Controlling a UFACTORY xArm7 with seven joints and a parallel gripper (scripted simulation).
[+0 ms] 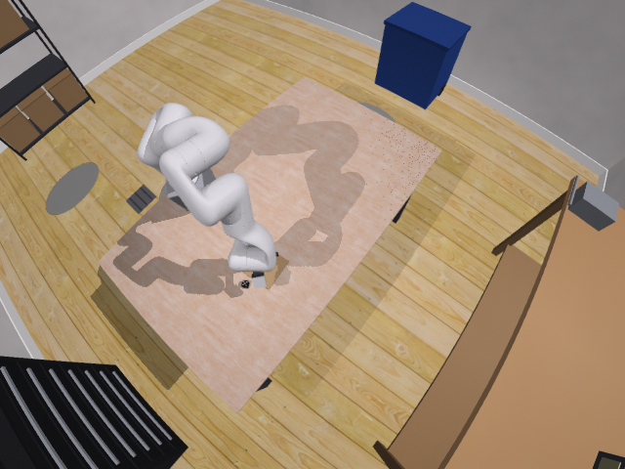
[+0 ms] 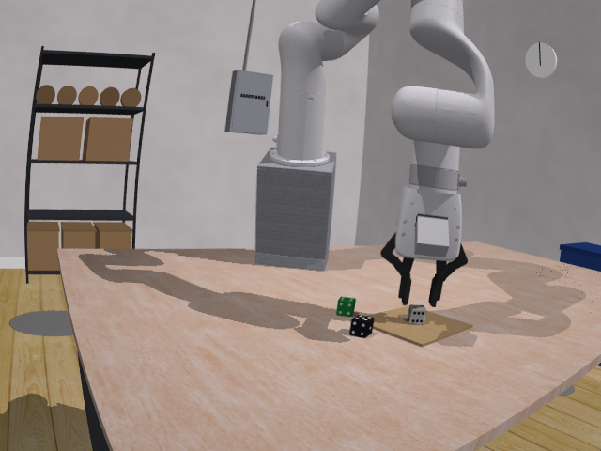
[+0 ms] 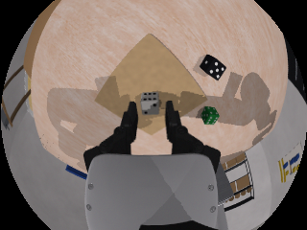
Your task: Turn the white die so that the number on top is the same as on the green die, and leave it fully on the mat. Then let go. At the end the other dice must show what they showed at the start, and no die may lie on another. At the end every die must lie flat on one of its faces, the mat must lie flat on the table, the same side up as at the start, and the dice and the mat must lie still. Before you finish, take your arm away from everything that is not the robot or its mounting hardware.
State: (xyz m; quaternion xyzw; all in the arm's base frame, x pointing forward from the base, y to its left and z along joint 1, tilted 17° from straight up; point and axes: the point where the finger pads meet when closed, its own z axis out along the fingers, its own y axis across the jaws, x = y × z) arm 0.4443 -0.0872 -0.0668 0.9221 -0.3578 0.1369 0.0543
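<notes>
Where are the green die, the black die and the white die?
green die [image 2: 346,306], exterior view, on its front face
black die [image 2: 362,325], exterior view, on its front face
white die [image 2: 417,314], exterior view, on its side face, on the mat
</notes>
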